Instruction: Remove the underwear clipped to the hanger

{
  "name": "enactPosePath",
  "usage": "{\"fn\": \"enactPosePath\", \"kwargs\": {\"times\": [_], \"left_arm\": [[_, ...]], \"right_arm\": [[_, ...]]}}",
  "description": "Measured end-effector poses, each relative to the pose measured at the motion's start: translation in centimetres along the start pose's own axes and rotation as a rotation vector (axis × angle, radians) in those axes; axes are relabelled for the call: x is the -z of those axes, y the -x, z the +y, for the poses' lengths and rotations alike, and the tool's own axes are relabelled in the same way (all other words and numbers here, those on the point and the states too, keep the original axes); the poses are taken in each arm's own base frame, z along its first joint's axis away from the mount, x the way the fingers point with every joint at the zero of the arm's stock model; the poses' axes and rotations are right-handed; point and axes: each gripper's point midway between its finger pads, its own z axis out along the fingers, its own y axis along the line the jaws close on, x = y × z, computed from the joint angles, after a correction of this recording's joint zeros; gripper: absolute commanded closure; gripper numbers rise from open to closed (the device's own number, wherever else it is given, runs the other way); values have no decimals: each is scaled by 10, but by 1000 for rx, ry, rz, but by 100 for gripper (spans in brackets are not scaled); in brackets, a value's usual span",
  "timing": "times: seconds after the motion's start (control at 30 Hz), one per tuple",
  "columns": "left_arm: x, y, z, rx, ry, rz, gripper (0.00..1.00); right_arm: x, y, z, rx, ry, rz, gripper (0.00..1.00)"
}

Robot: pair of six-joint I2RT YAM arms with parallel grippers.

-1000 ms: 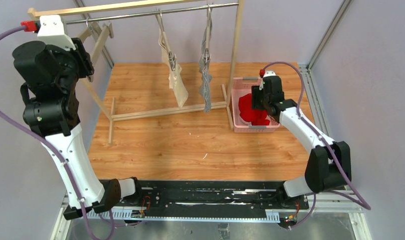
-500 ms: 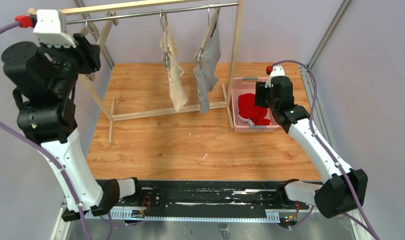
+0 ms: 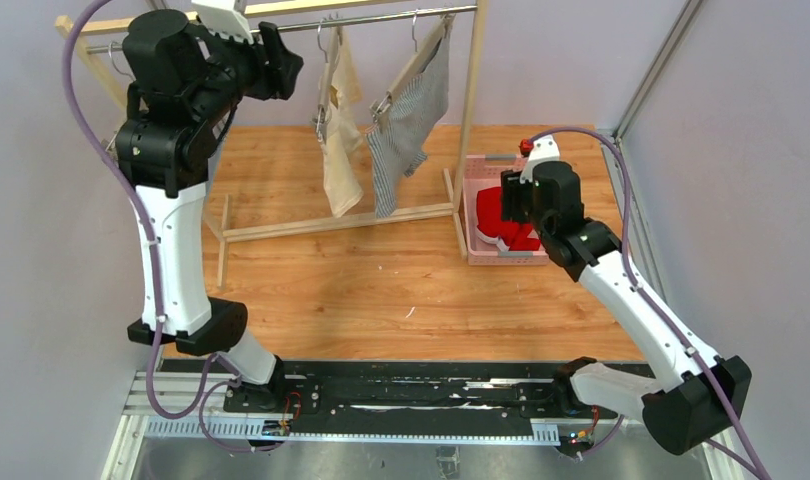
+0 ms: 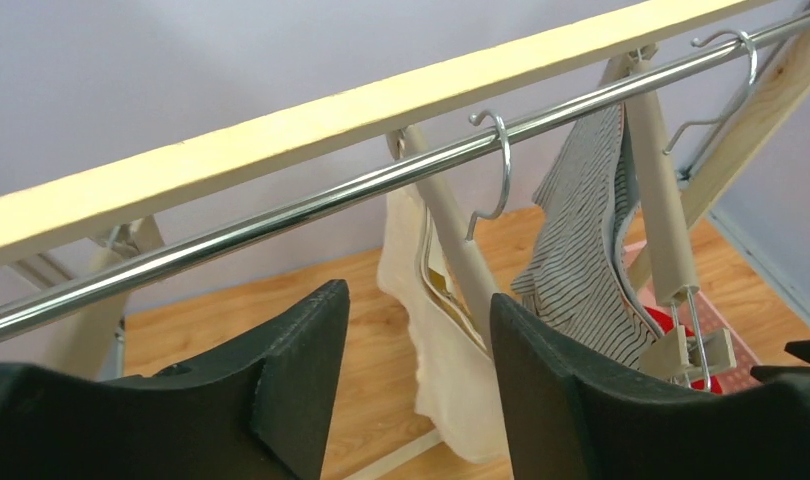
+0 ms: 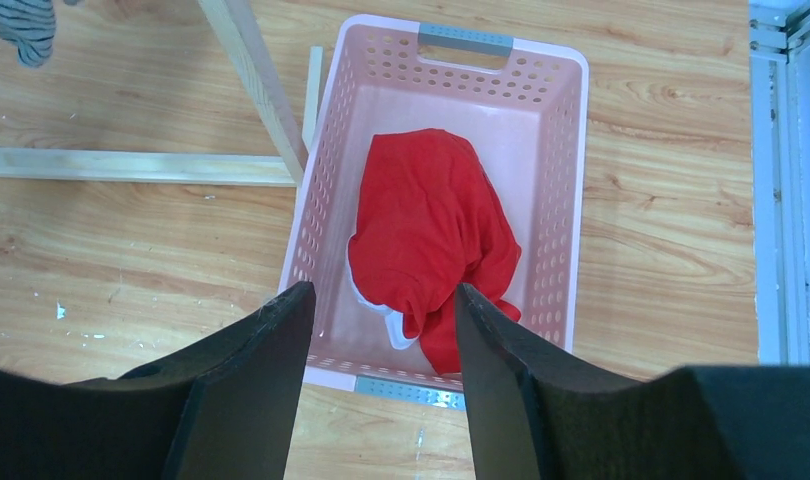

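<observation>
Red shorts (image 5: 426, 235) lie crumpled in the pink basket (image 5: 561, 180), a bit of white waistband showing at the near edge of the heap. The basket sits on the table (image 3: 361, 290) at the right end of the rack, just beside the rack's right post (image 3: 471, 110). The other 2 pairs hang from the steel rail (image 4: 281, 215). Cream shorts (image 3: 339, 170) hang on the left hanger and striped shorts (image 3: 411, 125) on the right one. Each hanger is hooked over the rail and tilted, so the cloth hangs askew. A metal clip (image 3: 381, 105) shows at the low end of the striped pair's hanger. I cannot tell how many clips grip either pair. The cream pair's hook (image 4: 496, 165) sits on the rail just past my left fingertips. My left gripper (image 4: 418, 295) is raised to rail height, left of the cream hanger, and pointed along the rail toward both pairs. Its fingers stand well apart with nothing between them and touch neither cloth nor hanger. A wooden bar (image 4: 281, 125) runs just above the rail. My right gripper (image 5: 381, 295) hangs over the near end of the basket, pointing left and tilted only partly down. Its fingers are parted, empty, and clear of the cloth and the basket rim.
</observation>
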Motion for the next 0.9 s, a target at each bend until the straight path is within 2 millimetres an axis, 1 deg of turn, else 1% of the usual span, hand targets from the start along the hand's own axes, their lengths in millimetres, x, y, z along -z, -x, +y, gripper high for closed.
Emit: {"fn": "enactPosePath", "kwargs": {"times": [0.1,0.2,0.3,0.47,0.7,0.8,0.9], "left_arm": [[-11,-6,-3,21,-11,13,36],[-17,-10,-6,38,-24,14,39],[-22,-14,-12,49,-46,21,40],[-26,-20,-20,56,-76,35,41],[-29,-24,-35,39,-118,46,42],[-33,-30,-37,26,-122,63,42],[-38,-42,-35,12,-110,95,43]], "right_arm": [[5,2,1,14,-3,-10,45],[7,4,1,20,-11,-17,45],[8,3,4,27,-8,-17,45],[10,3,11,39,6,-17,46],[10,2,16,48,14,-17,46],[10,1,17,51,15,-16,46],[10,1,17,53,16,-16,46]]}}
